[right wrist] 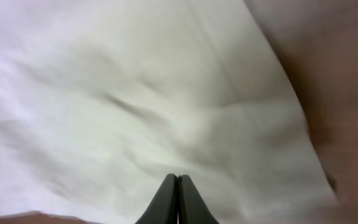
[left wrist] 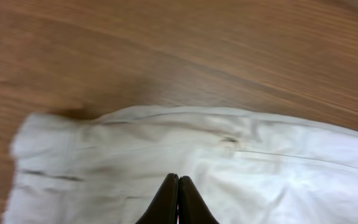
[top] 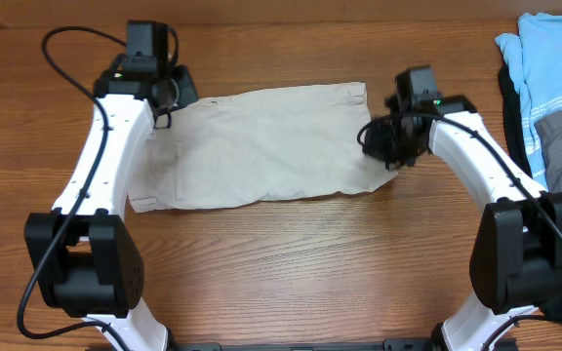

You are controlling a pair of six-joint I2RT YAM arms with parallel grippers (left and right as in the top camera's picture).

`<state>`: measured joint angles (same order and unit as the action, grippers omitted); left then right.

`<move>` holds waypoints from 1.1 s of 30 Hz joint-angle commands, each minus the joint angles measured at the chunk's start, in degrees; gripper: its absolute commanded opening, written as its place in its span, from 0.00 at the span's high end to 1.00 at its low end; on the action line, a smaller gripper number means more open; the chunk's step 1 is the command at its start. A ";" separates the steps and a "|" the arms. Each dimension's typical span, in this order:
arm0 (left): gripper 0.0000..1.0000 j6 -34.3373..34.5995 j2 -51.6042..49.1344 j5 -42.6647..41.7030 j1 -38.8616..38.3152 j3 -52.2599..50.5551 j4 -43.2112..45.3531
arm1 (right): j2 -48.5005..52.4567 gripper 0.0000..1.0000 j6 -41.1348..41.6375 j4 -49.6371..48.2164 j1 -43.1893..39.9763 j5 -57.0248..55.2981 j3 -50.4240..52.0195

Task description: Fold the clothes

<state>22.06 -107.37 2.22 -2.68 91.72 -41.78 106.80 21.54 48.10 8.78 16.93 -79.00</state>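
The shorts (top: 261, 146) near the table's (top: 291, 263) far edge look light and floppy, best pinched at their corners; left gripper (left wrist: 178, 179) and right gripper (right wrist: 178, 179) are both closed.

From overhead, the left arm (top: 100, 161) covers the left end of the shorts (top: 261, 146). The right arm (top: 476, 156) hides part of their right edge, so neither pair of jaws can be made out there. The pile of garments (top: 549, 78) at the right is cut off by the picture's edge. Both wrist views are blurred: the cloth runs past the frame, and only the tips of the closed jaws show at the bottom edge.
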 commanded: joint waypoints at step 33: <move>0.96 -0.20 -11.72 0.52 8.17 -1.36 2.95 | 17.70 0.96 -2.36 -51.32 3.10 -0.17 -2.32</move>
<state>22.06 -122.87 2.81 5.34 90.35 -38.17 126.30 20.32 -2.76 11.66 14.83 -79.40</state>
